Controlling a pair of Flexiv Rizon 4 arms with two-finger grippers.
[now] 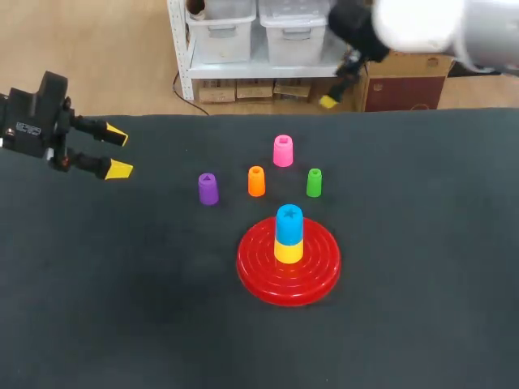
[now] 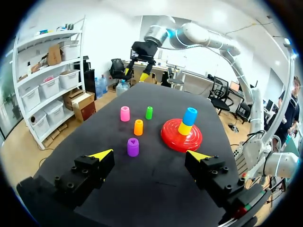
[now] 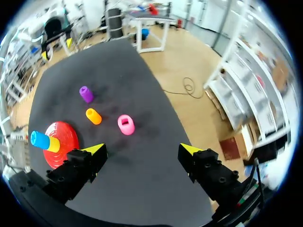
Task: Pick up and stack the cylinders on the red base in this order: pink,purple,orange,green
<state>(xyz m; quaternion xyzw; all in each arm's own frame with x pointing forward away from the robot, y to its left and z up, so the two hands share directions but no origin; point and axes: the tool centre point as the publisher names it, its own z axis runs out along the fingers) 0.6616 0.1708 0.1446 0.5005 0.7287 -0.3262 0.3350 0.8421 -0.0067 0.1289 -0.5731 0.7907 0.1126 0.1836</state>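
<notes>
Hovering high beyond the red base, the right arm is holding the right gripper wide open, empty. The left arm is hanging well left of the base, left gripper equally spread, empty. On the base, a blue cylinder is sitting atop a yellow cylinder. Behind the base, purple cylinder, orange cylinder and green cylinder are standing abreast, pink cylinder farthest.

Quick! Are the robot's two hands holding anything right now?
Left gripper: open, holding nothing.
Right gripper: open, holding nothing.
</notes>
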